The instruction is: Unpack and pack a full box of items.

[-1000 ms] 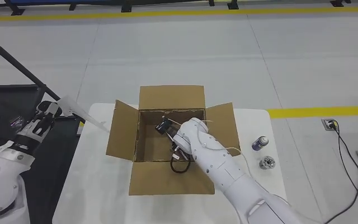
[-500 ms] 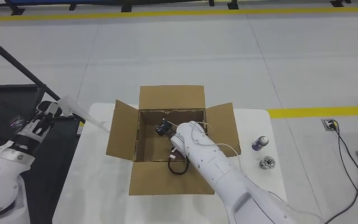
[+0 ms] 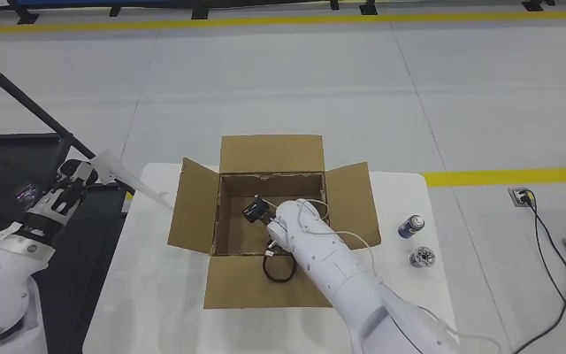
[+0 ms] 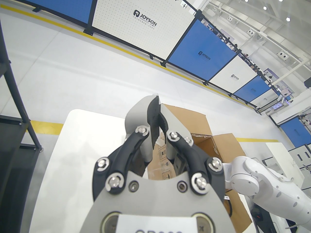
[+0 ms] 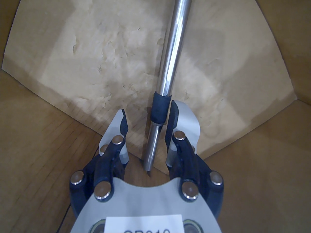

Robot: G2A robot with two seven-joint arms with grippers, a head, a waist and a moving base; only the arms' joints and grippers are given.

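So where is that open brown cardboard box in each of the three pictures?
Top view: the open brown cardboard box sits mid-way along the white table, flaps spread.
Left wrist view: the box stands beyond the left gripper.
Right wrist view: its inside surrounds the right gripper, a shiny metal rod in its open jaws.
Shared landmark: the white right arm, its end inside the box.

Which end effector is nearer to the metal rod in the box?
Right. The right end effector straddles the metal rod inside the box; the left end effector is well outside it.
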